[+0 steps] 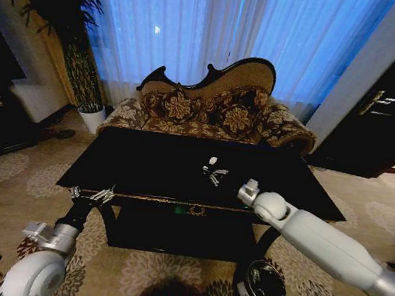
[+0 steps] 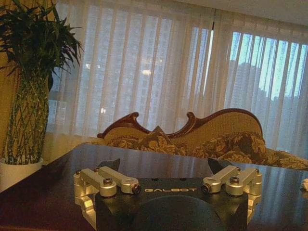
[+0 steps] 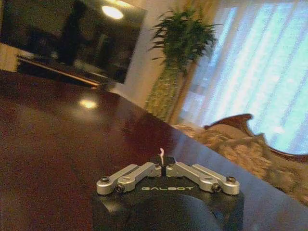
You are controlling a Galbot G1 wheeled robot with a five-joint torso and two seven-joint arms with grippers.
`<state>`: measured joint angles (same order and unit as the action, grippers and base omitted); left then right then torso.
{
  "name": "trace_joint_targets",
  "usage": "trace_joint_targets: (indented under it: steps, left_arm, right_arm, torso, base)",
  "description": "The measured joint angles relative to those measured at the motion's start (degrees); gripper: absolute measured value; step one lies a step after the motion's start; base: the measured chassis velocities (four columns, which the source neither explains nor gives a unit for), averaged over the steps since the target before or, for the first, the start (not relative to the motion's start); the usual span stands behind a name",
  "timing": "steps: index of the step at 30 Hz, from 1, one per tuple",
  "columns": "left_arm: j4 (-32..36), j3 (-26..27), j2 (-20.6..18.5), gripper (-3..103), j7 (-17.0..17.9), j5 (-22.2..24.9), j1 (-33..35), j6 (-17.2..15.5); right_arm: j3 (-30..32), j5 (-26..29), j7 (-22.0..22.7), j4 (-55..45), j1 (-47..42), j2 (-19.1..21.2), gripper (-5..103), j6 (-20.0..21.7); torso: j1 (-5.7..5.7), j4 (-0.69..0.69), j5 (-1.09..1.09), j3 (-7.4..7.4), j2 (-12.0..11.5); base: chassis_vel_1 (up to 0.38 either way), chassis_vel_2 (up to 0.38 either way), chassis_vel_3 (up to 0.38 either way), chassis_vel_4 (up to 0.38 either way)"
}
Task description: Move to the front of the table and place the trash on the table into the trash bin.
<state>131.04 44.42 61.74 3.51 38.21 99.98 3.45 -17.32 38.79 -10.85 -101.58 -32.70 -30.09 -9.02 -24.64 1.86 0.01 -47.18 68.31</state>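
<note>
The glossy black table (image 1: 146, 163) stands before me. My right gripper (image 1: 215, 176) hovers over its right middle. In the right wrist view this gripper (image 3: 163, 166) is shut on a small white paper bit of trash (image 3: 161, 153), which pokes up between the fingertips; the same bit shows white by the gripper (image 1: 212, 161). My left gripper (image 1: 93, 195) hangs at the table's front left edge, open and holding nothing (image 2: 163, 168). The black trash bin (image 1: 262, 284) stands on the carpet under my right arm.
A floral sofa (image 1: 209, 110) sits right behind the table, with curtains beyond it. A potted plant (image 1: 84, 78) stands at the back left and dark furniture at the far left and right. Patterned carpet surrounds the table.
</note>
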Motion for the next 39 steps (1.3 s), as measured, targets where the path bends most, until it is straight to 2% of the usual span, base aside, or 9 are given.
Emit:
trace_joint_targets:
  steps: [2, 3, 5, 6, 10, 11, 15, 26, 39]
  left_arm:
    - [-0.1, -0.7, 0.0, 100, 0.0, -0.2, -0.4, 0.0]
    - [-0.1, -0.7, 0.0, 100, 0.0, -0.2, -0.4, 0.0]
    - [-0.1, -1.4, 0.0, 100, 0.0, -0.5, -0.9, 0.0]
    - [-0.1, -1.4, 0.0, 100, 0.0, -0.5, -0.9, 0.0]
    - [-0.1, -2.4, 0.0, 100, 0.4, -0.5, -1.5, -0.2]
    - [-0.1, -2.4, 0.0, 100, 0.4, -0.5, -1.5, -0.2]
    - [-0.2, -2.8, -0.1, 100, 0.4, -0.7, -1.6, -0.2]
    - [-0.4, -2.4, 0.0, 100, 0.1, -0.4, -1.6, 0.0]
    - [-1.3, -1.6, -0.7, 100, -0.1, 0.4, -2.1, 0.1]
  right_arm:
    - [8.5, 0.3, 0.3, -2.1, -7.1, 1.7, 0, 0.1]
    - [8.5, 0.3, 0.3, -2.1, -7.1, 1.7, 0, 0.1]
    - [16.0, 0.4, 0.4, -3.8, -14.7, 2.9, 0, 0.2]
    - [16.0, 0.4, 0.4, -3.8, -14.7, 2.9, 0, 0.2]
    - [32.8, 0.0, 0.7, -6.6, -30.0, 3.1, 0, 0.2]
    - [32.8, 0.0, 0.7, -6.6, -30.0, 3.1, 0, 0.2]
    - [42.4, 0.5, 1.0, -8.4, -37.9, 2.8, 0, -0.1]
    - [58.6, 1.4, 1.3, -10.0, -52.6, -1.9, 0, -0.6]
    - [67.4, 0.2, -0.7, -9.3, -61.9, -8.9, 0, -4.8]
  torso:
    - [0.0, -0.01, -0.02, 0.0, 0.0]
    - [0.0, -0.01, -0.02, 0.0, 0.0]
    - [0.0, 0.0, 0.0, 0.0, 0.0]
    - [0.0, 0.0, 0.0, 0.0, 0.0]
    - [0.0, 0.01, 0.05, 0.01, 0.0]
    - [0.0, 0.01, 0.05, 0.01, 0.0]
    - [0.0, 0.0, 0.01, 0.01, 0.0]
    - [0.0, -0.01, -0.03, 0.01, 0.0]
    - [0.0, -0.01, -0.02, 0.0, 0.0]
  base:
    - [0.0, 0.0, 0.0, 0.0]
    - [0.0, 0.0, 0.0, 0.0]
    - [0.0, 0.0, 0.0, 0.0]
    - [0.0, 0.0, 0.0, 0.0]
    - [0.0, 0.0, 0.0, 0.0]
    - [0.0, 0.0, 0.0, 0.0]
    - [0.0, 0.0, 0.0, 0.0]
    - [0.0, 0.0, 0.0, 0.0]
    - [0.0, 0.0, 0.0, 0.0]
